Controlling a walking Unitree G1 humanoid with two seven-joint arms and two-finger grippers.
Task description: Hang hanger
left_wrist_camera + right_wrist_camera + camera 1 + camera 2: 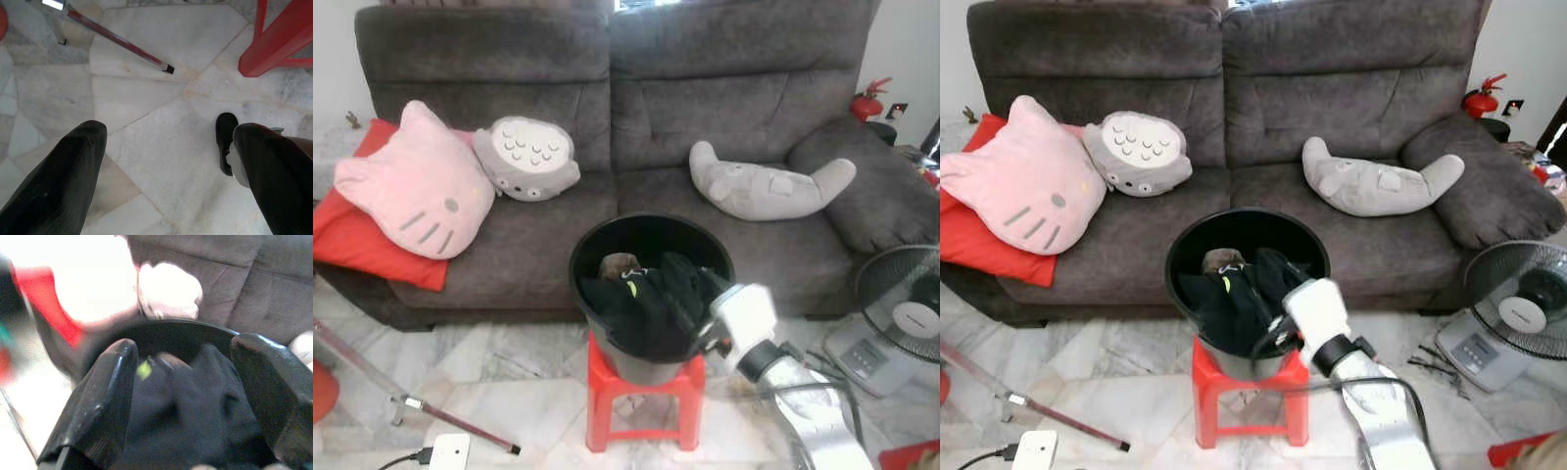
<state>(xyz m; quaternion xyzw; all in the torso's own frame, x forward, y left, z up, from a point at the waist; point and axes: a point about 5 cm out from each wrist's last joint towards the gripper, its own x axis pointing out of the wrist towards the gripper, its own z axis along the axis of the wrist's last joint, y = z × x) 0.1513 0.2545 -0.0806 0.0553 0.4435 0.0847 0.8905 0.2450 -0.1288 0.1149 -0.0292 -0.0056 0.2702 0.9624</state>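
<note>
Right hand (183, 382) open at bucket (597, 245) rim.

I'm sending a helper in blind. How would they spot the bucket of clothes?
Face the grey sofa; a red stool stands on the floor before it. The black bucket sits on that stool, round, filled with dark clothes.

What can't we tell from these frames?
- Right gripper: in the eye views its white wrist housing hides the fingertips at the black bucket.
- Dark clothes: whether a hanger lies among them is unclear; the right wrist view is blurred.
- Bucket bottom: covered by the clothes.
- Fan: cut off by the left eye view's edge.
</note>
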